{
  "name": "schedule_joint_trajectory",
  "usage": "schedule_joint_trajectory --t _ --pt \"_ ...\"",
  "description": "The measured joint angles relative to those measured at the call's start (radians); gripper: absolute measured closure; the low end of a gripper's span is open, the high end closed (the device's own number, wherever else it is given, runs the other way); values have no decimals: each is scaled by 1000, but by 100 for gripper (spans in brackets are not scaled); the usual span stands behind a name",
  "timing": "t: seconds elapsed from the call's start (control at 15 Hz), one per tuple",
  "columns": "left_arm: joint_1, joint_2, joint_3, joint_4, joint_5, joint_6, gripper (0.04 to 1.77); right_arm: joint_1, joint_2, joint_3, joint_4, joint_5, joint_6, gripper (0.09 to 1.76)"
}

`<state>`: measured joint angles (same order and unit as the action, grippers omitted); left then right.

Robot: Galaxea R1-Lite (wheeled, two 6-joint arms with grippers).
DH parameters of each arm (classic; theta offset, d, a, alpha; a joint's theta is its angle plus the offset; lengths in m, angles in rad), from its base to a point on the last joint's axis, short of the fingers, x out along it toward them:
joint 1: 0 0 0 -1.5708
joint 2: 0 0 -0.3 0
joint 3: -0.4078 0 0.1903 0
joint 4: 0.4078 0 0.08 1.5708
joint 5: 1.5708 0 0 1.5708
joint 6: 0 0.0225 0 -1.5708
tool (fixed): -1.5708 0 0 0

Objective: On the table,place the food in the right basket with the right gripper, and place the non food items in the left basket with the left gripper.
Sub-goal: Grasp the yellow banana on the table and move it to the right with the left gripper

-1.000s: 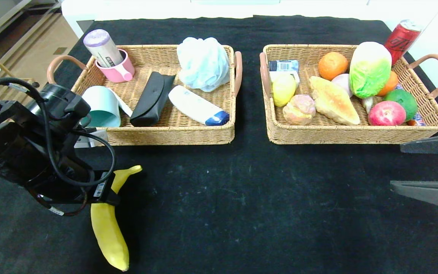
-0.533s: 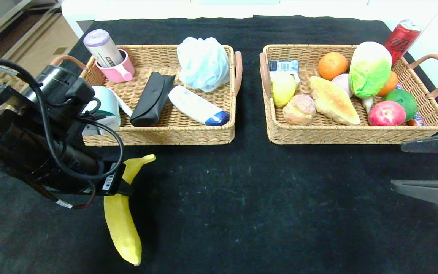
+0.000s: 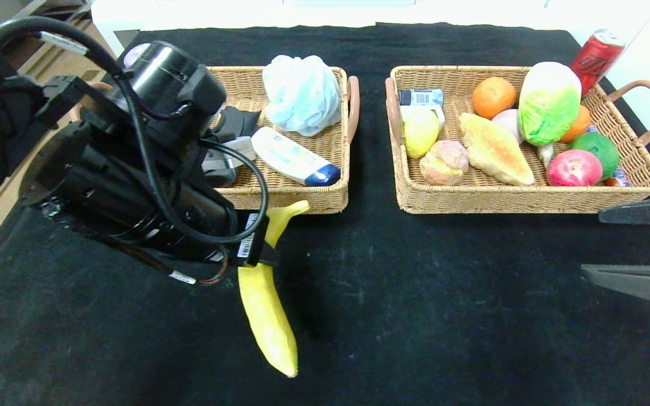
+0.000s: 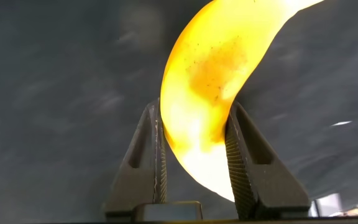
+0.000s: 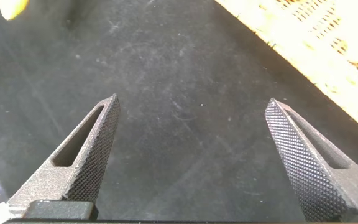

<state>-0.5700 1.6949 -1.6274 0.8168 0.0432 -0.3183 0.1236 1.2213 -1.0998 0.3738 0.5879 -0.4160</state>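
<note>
My black left gripper (image 4: 194, 158), its fingers ridged on the inner faces, shows against a bright yellow banana (image 3: 266, 307). The table (image 3: 415, 316) is black cloth with faint white scuffs. Both baskets, left basket (image 3: 297, 197) and right basket (image 3: 522, 197), are tan woven wicker with brown handles. The cabbage (image 3: 548, 104) is white and green; the orange (image 3: 493, 96) is orange.

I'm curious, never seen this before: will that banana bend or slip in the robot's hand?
Probably stiff: the banana keeps its curve while hanging from the left hand. Its glossy skin may be slippery, though ridged fingers pinch both sides. Gripped near one end, it might swing.
</note>
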Motion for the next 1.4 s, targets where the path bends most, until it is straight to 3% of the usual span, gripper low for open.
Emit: schedule_joint_trajectory --t 0.27,0.73,1.33,1.4 --pt "-99 104 -128 -1 5 -35 118 1 -2 0 -1 -1 0 14" --pt "-196 274 -280 -7 -2 -42 118 7 -2 0 0 -1 0 14" --pt "-273 358 -328 -69 -4 -47 118 5 -9 0 0 -1 1 14" --pt "-274 359 -328 -70 -3 -54 104 5 -10 0 0 -1 1 14"
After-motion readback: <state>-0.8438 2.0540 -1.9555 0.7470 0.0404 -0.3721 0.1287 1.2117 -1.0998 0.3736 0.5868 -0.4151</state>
